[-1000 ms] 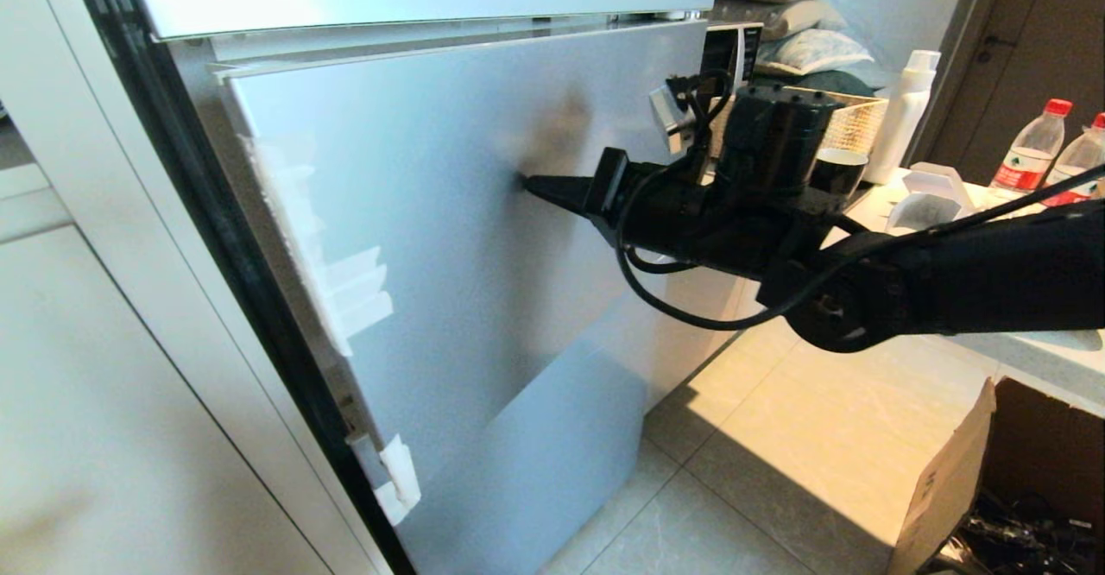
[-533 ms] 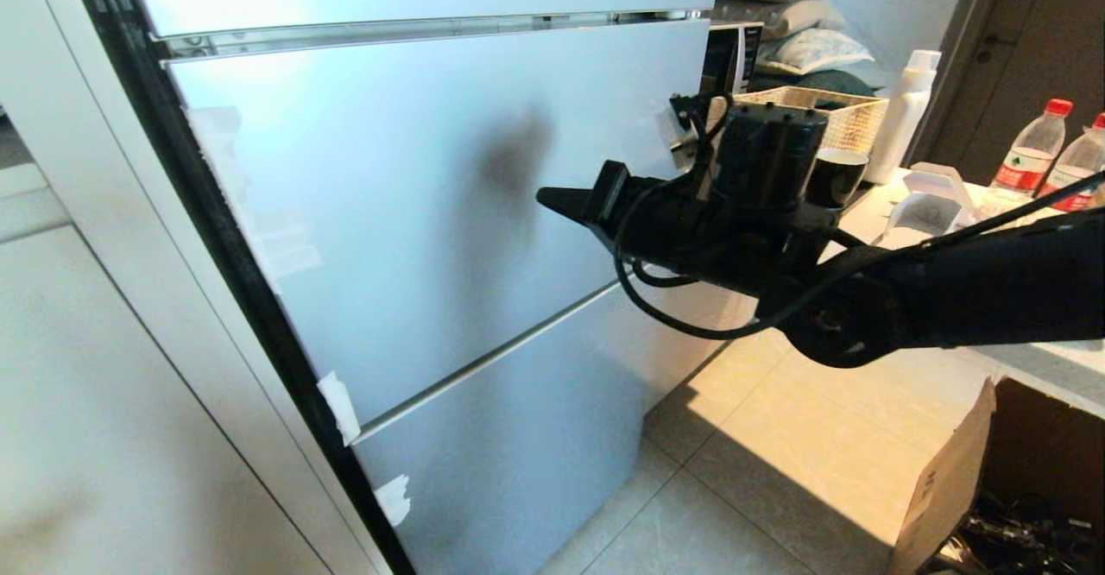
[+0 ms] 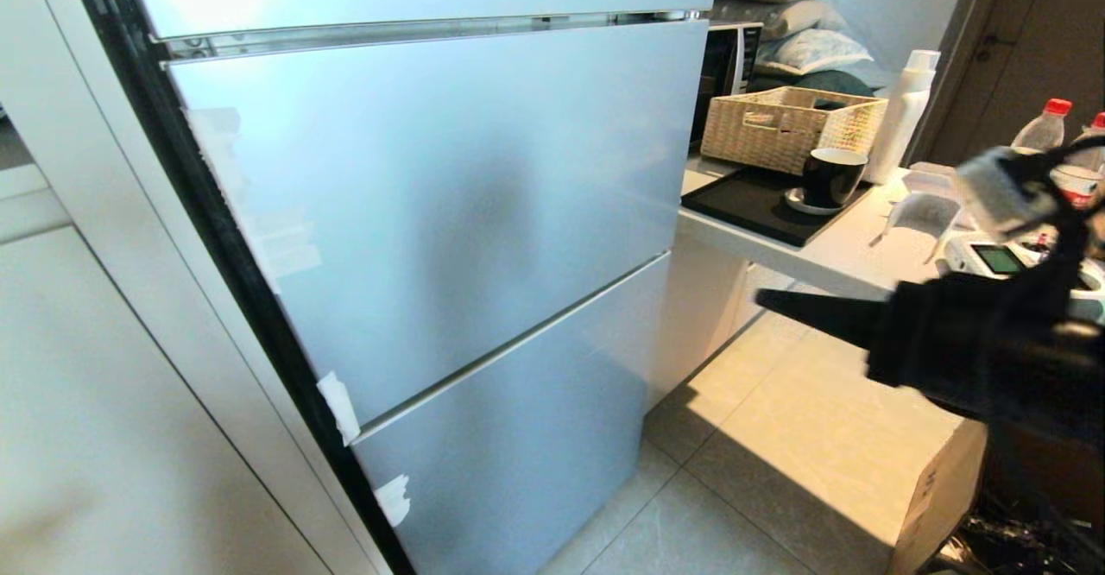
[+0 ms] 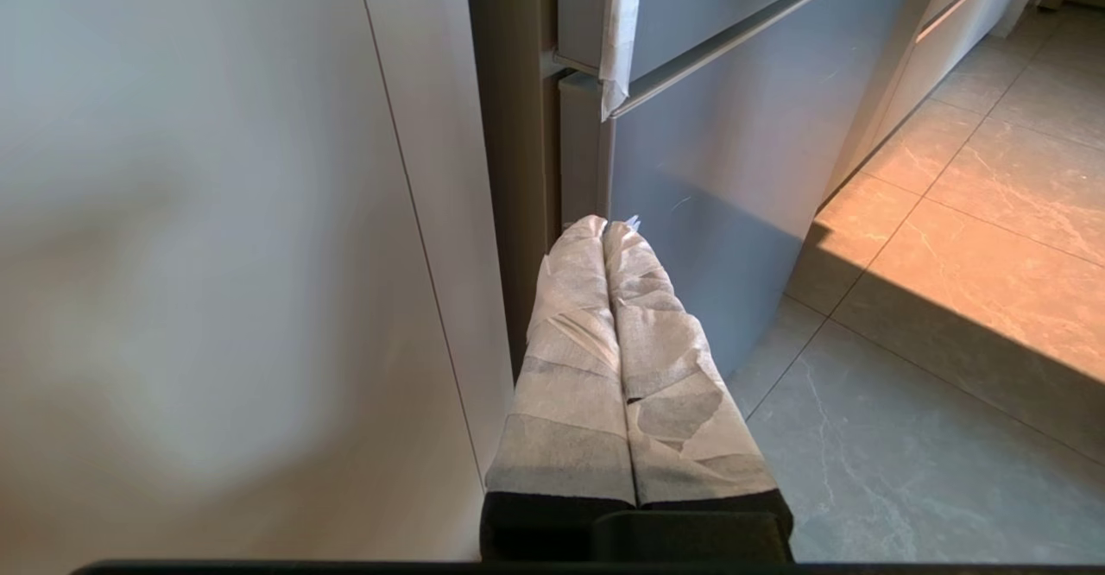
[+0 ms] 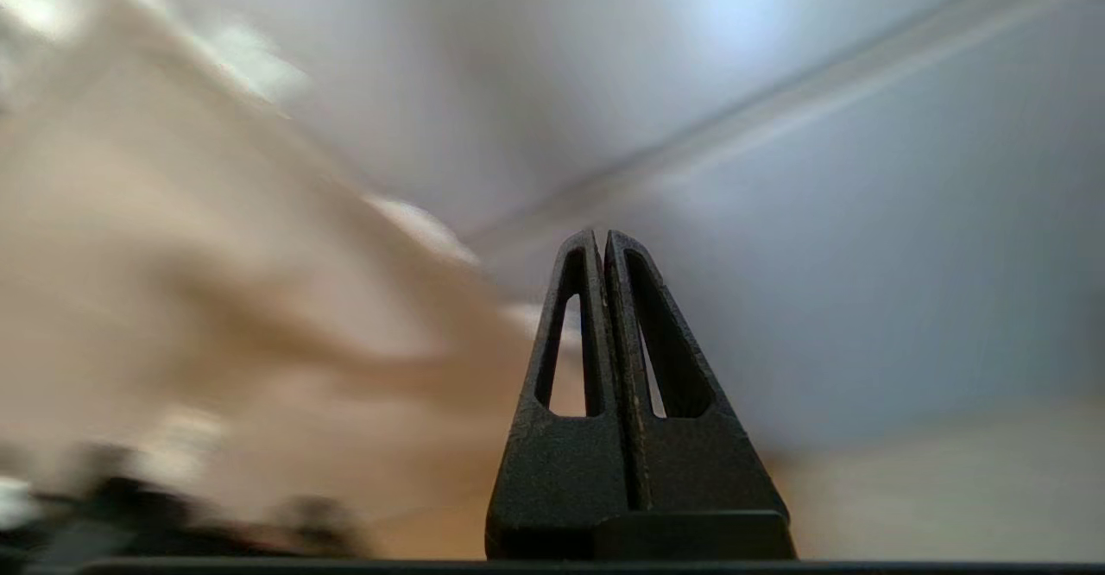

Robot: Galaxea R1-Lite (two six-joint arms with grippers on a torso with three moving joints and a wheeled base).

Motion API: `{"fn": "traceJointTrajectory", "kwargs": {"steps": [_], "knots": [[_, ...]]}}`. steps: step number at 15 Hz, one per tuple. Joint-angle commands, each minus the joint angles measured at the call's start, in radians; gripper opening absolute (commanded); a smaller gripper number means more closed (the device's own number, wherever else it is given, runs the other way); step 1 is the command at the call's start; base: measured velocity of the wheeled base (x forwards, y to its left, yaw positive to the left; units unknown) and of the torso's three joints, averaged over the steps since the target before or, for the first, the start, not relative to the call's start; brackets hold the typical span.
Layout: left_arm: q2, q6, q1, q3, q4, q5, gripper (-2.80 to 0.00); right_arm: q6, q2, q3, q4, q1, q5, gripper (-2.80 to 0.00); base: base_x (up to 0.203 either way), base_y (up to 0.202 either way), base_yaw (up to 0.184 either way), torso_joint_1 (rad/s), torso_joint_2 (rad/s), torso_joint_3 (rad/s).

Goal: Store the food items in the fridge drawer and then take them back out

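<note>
The right tool (image 3: 764,298) has its two black fingers pressed flat together, holding nothing, its tip pointing left toward the fridge from the right side of the head view, well apart from the fridge front. In the right wrist view the tool (image 5: 602,243) shows the same sealed pair of fingers against a blurred grey panel. The left tool (image 4: 604,228) (its fingers wrapped in pale tape) is also pressed together and empty, hanging low beside the dark gap between the fridge and the white cabinet wall (image 4: 216,255).

The fridge's middle door panel (image 3: 449,195) sits flush and shut, with the lower panel (image 3: 518,437) closed beneath it. Neither the fridge drawer nor the food item can be seen; the closed panels hide whatever is inside.

Far right, a bench (image 3: 820,251) carries a black tray (image 3: 751,204), a dark mug (image 3: 831,176), a wicker basket (image 3: 790,126), a white bottle (image 3: 902,113) and red-capped water bottles (image 3: 1040,126). A cardboard box (image 3: 937,489) stands on the tiled floor (image 3: 777,437).
</note>
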Motion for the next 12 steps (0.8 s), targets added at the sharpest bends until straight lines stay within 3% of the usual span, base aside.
{"fn": "traceJointTrajectory", "kwargs": {"steps": [1, 3, 6, 7, 9, 12], "knots": [[0.001, 0.0, 0.0, 0.0, 0.0, 0.0, -2.8, -0.09, -0.46, 0.201, 0.13, -0.157, -0.045, -2.8, 0.0, 0.0, 0.0, 0.0, 0.0, 0.0], [0.001, 0.0, 0.0, 0.0, 0.0, 0.0, -2.8, -0.2, -0.703, 0.374, 0.227, -0.273, -0.077, -2.8, 0.0, 0.0, 0.0, 0.0, 0.0, 0.0], [0.001, 0.0, 0.0, 0.0, -0.001, 0.0, -2.8, -0.43, -0.96, 0.625, 0.332, -0.365, -0.11, -2.8, 0.0, 0.0, 0.0, 0.0, 0.0, 0.0], [0.001, -0.001, 0.0, 0.0, 0.0, 0.0, -2.8, -0.459, -0.987, 0.67, 0.379, -0.395, -0.121, -2.8, 0.0, 0.0, 0.0, 0.0, 0.0, 0.0], [0.001, -0.001, 0.0, 0.0, -0.001, 0.0, -2.8, -0.433, -0.988, 0.677, 0.463, -0.431, -0.125, -2.8, 0.0, 0.0, 0.0, 0.0, 0.0, 0.0], [0.001, -0.002, 0.0, 0.0, -0.001, 0.0, -2.8, -0.438, -1.11, 0.669, 0.481, -0.498, -0.124, -2.8, 0.0, 0.0, 0.0, 0.0, 0.0, 0.0]]}}
